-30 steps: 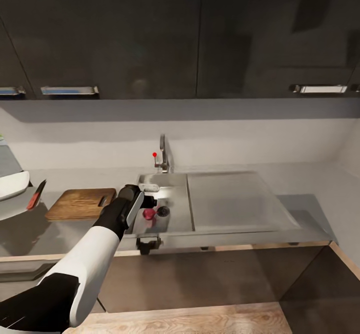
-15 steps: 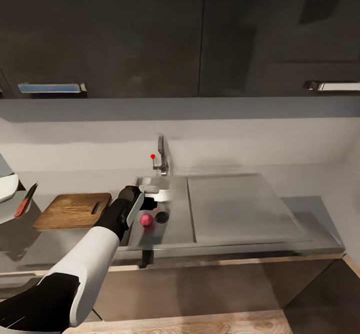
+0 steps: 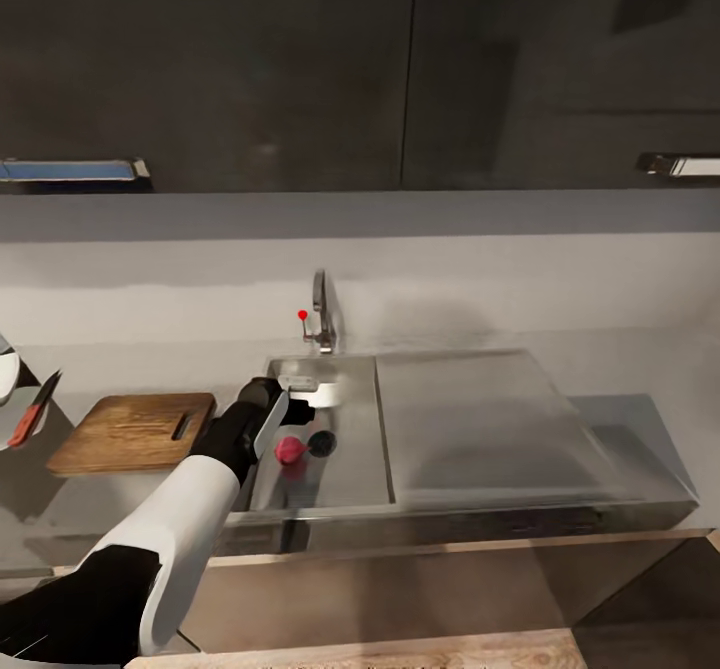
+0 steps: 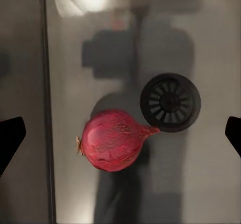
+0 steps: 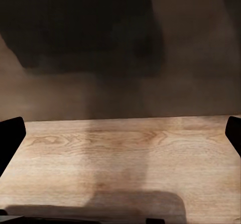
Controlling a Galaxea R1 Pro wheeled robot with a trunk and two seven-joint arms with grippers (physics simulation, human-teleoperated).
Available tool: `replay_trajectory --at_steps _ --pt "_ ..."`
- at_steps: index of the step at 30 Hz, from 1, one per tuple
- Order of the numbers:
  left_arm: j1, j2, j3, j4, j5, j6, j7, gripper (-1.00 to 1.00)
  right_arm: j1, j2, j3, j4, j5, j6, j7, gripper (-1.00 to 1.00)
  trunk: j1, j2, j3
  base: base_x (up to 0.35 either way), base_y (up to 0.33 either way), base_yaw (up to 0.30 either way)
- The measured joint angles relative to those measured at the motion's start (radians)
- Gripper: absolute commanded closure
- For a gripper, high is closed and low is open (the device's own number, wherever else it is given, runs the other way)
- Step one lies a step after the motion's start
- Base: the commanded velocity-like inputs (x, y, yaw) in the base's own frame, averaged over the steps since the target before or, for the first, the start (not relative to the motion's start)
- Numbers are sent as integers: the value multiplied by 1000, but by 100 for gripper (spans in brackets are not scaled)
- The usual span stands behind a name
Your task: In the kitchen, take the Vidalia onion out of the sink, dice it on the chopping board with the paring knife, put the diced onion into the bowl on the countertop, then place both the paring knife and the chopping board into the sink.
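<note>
Since a second ago your view has moved forward, closer to the counter, so the chopping board (image 3: 132, 433) and paring knife (image 3: 31, 410) sit further toward nine o'clock, while your left tool (image 3: 292, 411) has eased in over the sink (image 3: 345, 469). Left tool now spread wide, holding nothing: in the wrist view its dark fingertips (image 4: 11, 139) stand far apart at either edge, and the onion (image 4: 114, 140) lies on the basin floor between them, nearer the nine o'clock tip. Onion's pointed end touches the round drain (image 4: 170, 102) at its lower-left rim. Your right tool is also spread wide, its fingertips (image 5: 10, 138) over pale wood floor (image 5: 125, 153).
</note>
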Motion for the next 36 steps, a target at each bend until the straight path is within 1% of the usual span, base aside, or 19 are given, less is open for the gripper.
replay_trajectory --at_steps 8,36 --pt "0 0 0 7 0 -1 0 -100 0 0 0 0 0 0 0 -100 0 0 -13 76 0 0" --pt "0 2 1 43 0 -2 0 -100 0 0 0 7 0 0 0 -100 0 0 -58 2 0 0"
